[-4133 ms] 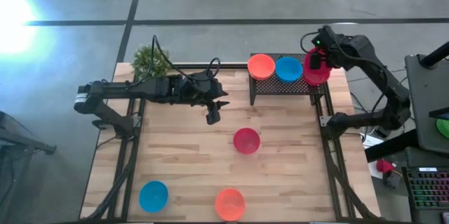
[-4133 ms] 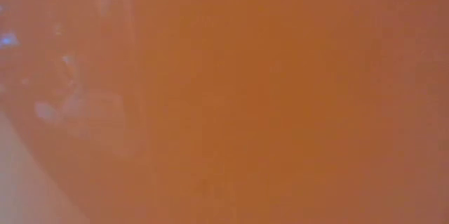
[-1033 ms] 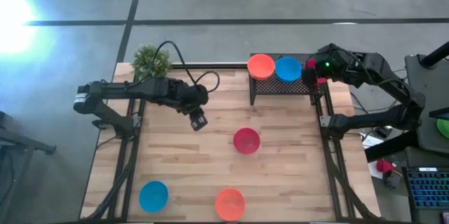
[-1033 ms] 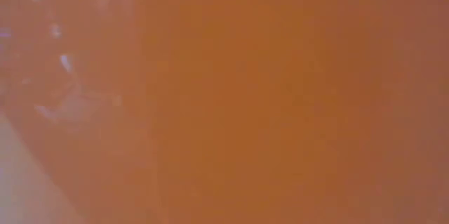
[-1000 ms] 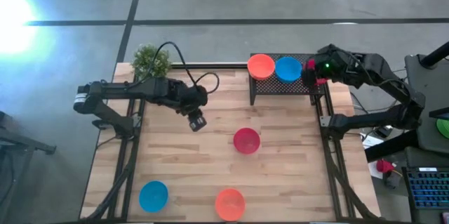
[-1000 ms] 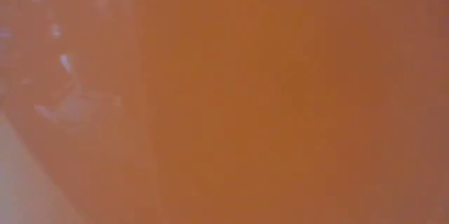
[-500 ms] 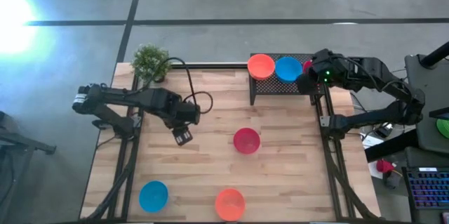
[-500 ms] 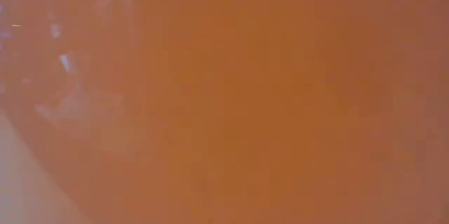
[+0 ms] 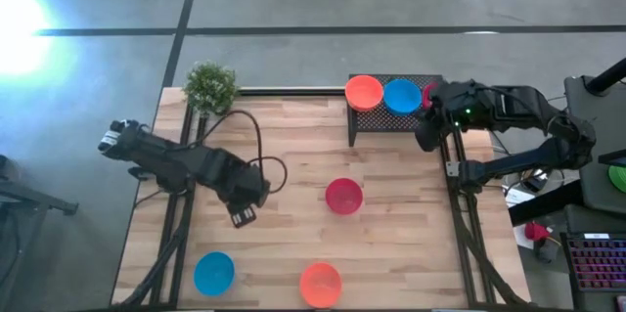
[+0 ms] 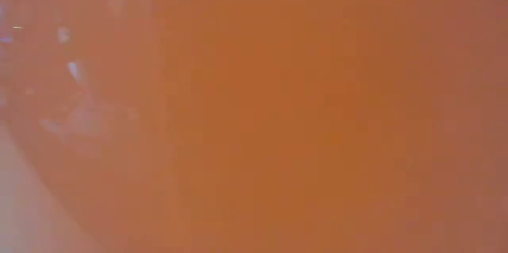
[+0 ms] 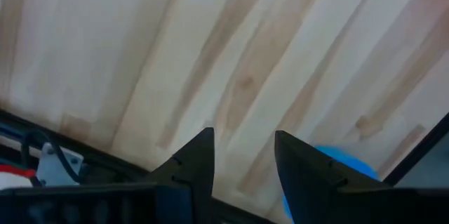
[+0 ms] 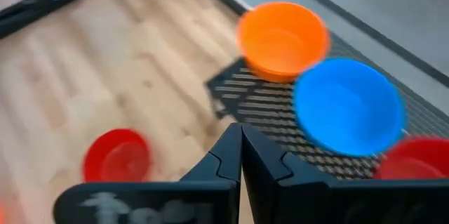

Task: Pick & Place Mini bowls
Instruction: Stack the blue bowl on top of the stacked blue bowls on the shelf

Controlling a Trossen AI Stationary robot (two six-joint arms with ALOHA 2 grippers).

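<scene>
Mini bowls: right gripper [image 9: 426, 139], fingers shut and empty, has left the red bowl [image 9: 428, 94] on the rack [image 9: 391, 121], while left gripper [image 9: 242, 216], fingers part open, has swung toward the blue bowl [image 9: 213, 273].

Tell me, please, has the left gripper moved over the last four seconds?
Yes. In the high view, the left gripper has swung away from the potted plant and the rack toward the near left corner, closer to the blue bowl.

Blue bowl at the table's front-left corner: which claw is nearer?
Left. The left claw is just up-right of the blue bowl; the right claw is across the table by the rack.
</scene>
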